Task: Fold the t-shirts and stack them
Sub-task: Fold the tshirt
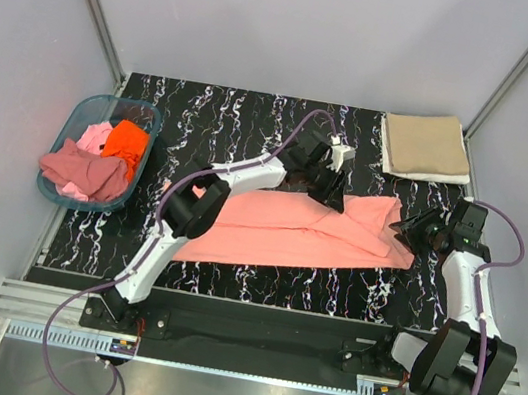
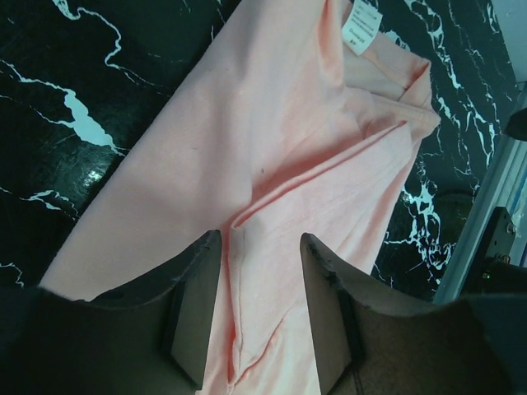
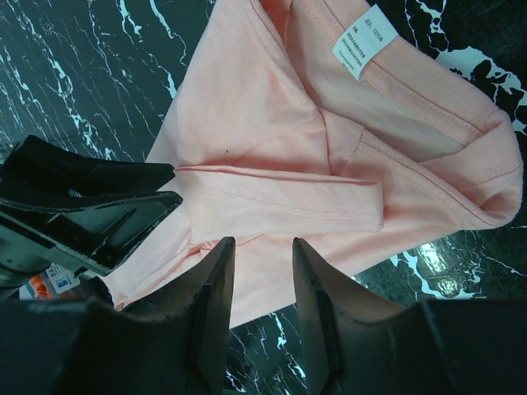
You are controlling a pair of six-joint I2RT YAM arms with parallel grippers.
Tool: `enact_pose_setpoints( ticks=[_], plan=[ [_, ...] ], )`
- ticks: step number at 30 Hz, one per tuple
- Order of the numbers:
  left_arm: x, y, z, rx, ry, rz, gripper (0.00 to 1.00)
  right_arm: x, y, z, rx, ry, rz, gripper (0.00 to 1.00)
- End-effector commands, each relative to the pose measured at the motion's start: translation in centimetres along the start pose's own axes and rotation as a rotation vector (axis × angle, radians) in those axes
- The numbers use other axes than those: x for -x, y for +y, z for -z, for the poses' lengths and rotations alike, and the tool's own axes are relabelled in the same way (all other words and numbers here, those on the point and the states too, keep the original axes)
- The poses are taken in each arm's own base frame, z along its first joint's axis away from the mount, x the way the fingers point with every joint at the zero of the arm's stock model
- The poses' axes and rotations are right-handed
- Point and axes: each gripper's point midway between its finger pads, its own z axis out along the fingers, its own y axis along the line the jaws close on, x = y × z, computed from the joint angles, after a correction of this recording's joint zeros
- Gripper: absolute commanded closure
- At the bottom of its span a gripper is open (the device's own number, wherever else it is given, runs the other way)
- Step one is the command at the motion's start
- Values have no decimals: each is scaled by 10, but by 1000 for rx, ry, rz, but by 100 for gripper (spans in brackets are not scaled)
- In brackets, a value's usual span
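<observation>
A salmon-pink t-shirt (image 1: pixel 289 227) lies folded lengthwise across the middle of the black marble table; its neck label (image 3: pixel 362 48) shows at the right end. My left gripper (image 1: pixel 332 191) hovers over the shirt's far edge. Its jaws stand open over a raised crease in the fabric (image 2: pixel 247 214), which runs between the left gripper (image 2: pixel 260 239) fingers. My right gripper (image 1: pixel 409 229) is at the shirt's right end. In its wrist view the right gripper (image 3: pixel 263 243) is open above the near hem, with nothing pinched. A tan t-shirt (image 1: pixel 425 145) lies folded at the back right.
A translucent teal basket (image 1: pixel 75 115) stands at the left edge and holds an orange (image 1: pixel 127 142), a light pink (image 1: pixel 95 137) and a dusty rose shirt (image 1: pixel 81 170). The left gripper's fingers (image 3: pixel 82 214) show at the left of the right wrist view. Grey walls close in the table.
</observation>
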Motion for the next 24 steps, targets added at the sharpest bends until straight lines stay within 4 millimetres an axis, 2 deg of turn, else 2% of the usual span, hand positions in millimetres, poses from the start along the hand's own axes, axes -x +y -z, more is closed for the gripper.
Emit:
enact_pose_setpoints(
  ticks=[1,11,13,16,19,20,21,23,24],
  plan=[
    [14,-13,-5,-52,-34,-29,52,3,9,8,29,-14,28,59],
    [8,-36,-8,-124,-31,-59,62,6,11,11,30,-36,26,59],
    [4,-36,-12,-124,-21,-54,65,6,11,13,34,-43,26,58],
    [-4,-35,-14,-129,-1,-43,74,6,10,13,28,-49,26,58],
    [-7,-34,-11,-124,9,-34,91,8,11,14,29,-56,22,58],
    [-7,-36,-9,-124,9,-33,100,9,12,15,29,-59,22,58],
    [-3,-44,-1,-135,3,-35,100,11,12,16,26,-67,22,58],
    [-10,-52,5,-145,14,-34,100,18,10,16,2,-96,8,58],
    [-4,-63,14,-158,-6,-58,100,23,12,15,-3,-107,8,58]
  ],
)
